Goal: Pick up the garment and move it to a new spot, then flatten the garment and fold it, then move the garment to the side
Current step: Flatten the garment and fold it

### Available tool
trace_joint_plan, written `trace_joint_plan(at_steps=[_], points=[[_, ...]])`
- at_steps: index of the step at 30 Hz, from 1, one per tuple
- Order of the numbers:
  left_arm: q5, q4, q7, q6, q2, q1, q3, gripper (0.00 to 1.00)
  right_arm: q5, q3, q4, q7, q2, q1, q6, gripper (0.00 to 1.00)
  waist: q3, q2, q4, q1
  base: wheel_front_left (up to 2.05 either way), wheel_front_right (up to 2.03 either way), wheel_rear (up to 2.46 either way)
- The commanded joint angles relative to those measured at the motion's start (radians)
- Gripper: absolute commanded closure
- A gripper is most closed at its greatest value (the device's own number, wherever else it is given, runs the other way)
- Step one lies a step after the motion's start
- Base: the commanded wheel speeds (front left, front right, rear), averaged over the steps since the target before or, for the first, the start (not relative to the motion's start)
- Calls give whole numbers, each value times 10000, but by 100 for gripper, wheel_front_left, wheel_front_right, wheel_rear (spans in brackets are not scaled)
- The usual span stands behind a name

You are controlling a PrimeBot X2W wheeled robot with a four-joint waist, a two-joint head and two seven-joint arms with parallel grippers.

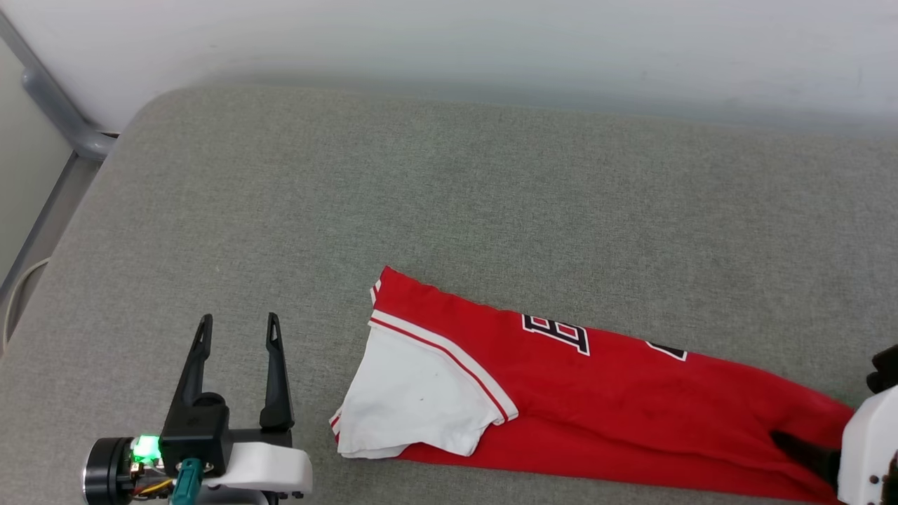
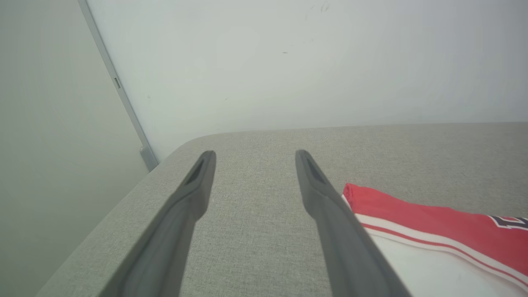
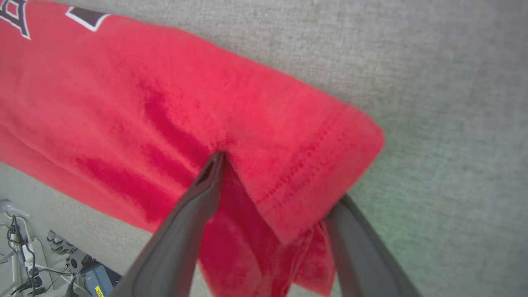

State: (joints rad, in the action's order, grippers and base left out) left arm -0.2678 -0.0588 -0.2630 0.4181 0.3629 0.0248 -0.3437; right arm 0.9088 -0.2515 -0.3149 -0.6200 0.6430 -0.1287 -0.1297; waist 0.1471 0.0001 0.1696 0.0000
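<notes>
The garment (image 1: 596, 393) lies on the grey padded table (image 1: 421, 175), folded into a long red band with a white sleeve (image 1: 414, 400) on top at its left end and parts of black letters showing. My left gripper (image 1: 238, 319) hovers open to the left of the sleeve, holding nothing; the left wrist view has the garment (image 2: 433, 218) just right of the left gripper (image 2: 255, 154). My right gripper (image 1: 824, 410) is at the red hem end. Its jaws stand wide apart in the right wrist view, the right gripper (image 3: 280, 177) straddling the garment (image 3: 165, 103), one finger on top and one partly under the hem.
A white wall runs along the table's far edge. A grey metal frame (image 1: 63, 112) stands at the back left corner. Beyond the table's near edge, cables and a power strip (image 3: 24, 255) lie on the floor. Bare grey surface stretches behind and left of the garment.
</notes>
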Motion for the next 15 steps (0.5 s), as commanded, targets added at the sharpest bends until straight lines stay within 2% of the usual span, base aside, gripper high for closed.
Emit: trace_joint_plan(at_steps=[1,5,8,9,10,11,15], points=[[223,-54,-20,-185,-230,-214,228,0,244,-413,-19,3,-455,14,-22,0,23,-1,9,0,0,0,0],[838,-142,-20,-635,-766,-515,744,0,436,-930,-24,278,-620,-105,-25,0,6,-1,28,0,0,0,0],[1231,-103,-20,-919,-1075,-670,1004,0,243,-1255,-178,566,-453,-184,-25,0,-43,-1,47,0,0,0,0],[1337,-87,-20,-1008,-1150,-710,1070,0,210,-1315,-253,703,-394,-214,-25,46,-58,-1,49,0,0,0,0],[1437,-59,-20,-1090,-1219,-738,1150,0,188,-1322,-342,859,-335,-257,-22,86,-85,-1,51,0,0,0,0],[1518,-54,-20,-1164,-1292,-771,1227,0,199,-1369,-417,963,-274,-283,-22,100,-118,-1,47,0,0,0,0],[1834,-23,-21,-1395,-1496,-911,1502,0,217,-1454,-738,1387,25,-390,-5,100,-307,-1,-22,0,0,0,0]])
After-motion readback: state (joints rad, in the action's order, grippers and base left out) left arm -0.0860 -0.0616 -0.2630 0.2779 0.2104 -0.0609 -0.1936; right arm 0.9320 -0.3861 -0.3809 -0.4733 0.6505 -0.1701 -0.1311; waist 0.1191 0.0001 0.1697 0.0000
